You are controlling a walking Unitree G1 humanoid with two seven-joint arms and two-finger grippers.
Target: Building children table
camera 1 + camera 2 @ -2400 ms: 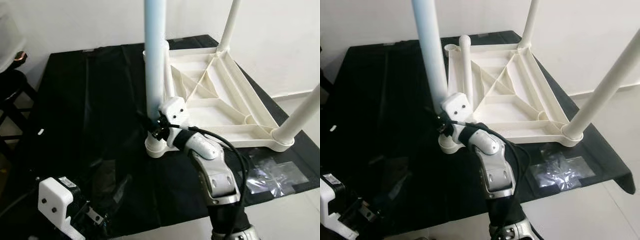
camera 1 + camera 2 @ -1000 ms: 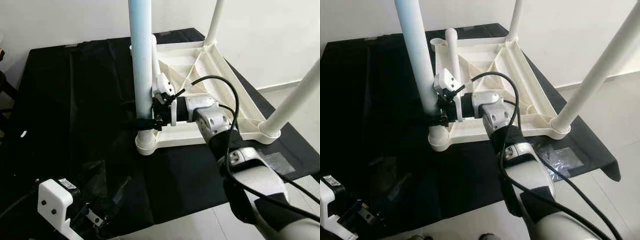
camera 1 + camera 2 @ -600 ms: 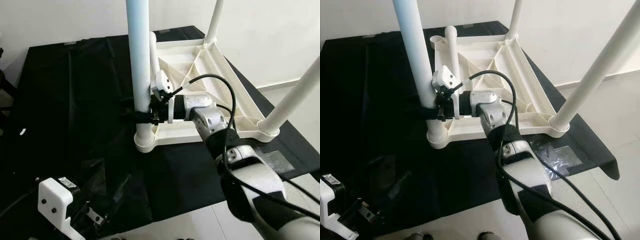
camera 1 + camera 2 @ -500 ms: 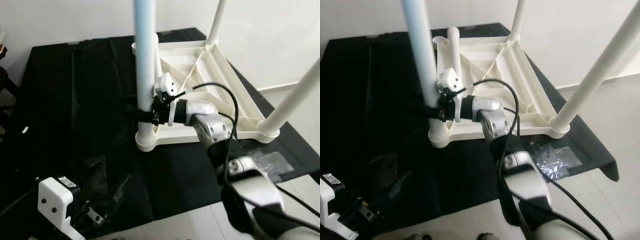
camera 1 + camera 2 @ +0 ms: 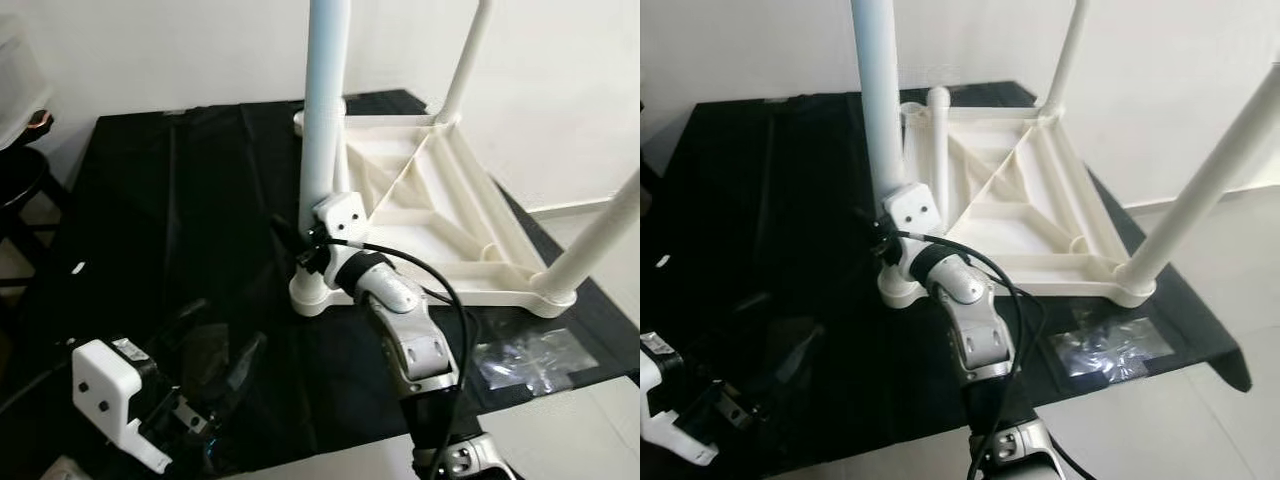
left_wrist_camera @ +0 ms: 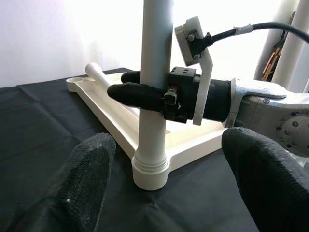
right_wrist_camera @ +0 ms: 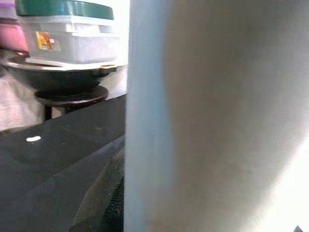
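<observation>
A black cloth (image 5: pixel 150 200) covers the table before a plain white wall (image 5: pixel 150 50).

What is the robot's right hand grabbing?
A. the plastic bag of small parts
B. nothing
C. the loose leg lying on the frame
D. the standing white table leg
D: the right gripper has its black jaws closed around the upright white table leg, just above its corner socket.

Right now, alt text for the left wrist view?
The right hand grips an upright white table leg just above its socket on the upside-down white table frame, which lies on a black cloth. The left hand's black fingers spread open in the foreground.
</observation>
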